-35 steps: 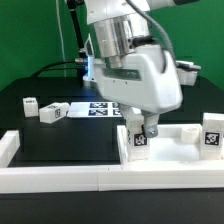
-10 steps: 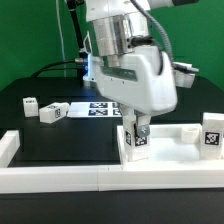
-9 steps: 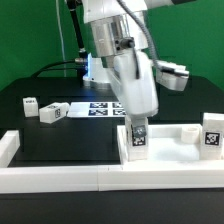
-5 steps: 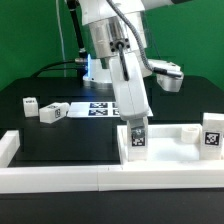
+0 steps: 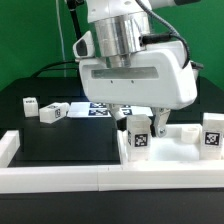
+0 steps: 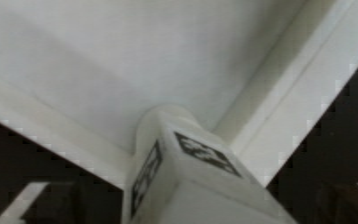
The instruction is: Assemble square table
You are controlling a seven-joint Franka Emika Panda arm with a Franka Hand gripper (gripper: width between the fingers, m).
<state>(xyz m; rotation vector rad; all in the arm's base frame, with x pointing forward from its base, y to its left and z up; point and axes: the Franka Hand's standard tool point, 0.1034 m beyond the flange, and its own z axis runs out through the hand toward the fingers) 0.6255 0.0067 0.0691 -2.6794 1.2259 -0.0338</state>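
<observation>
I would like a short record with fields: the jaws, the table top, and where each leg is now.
gripper: jaws open, astride the first leg
first leg: upright on the table top, exterior view's left end
table top: flat behind the border wall
second leg: upright, exterior view's right end
third leg, fourth leg: loose on the black surface

White leg (image 5: 136,127), black-white tag (image 5: 140,142)

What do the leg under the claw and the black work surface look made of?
Leg: likely hard white plastic, matte, crisp moulded edges, printed tag. Work surface: black, matte, no glare; cloth or mat, unclear.
</observation>
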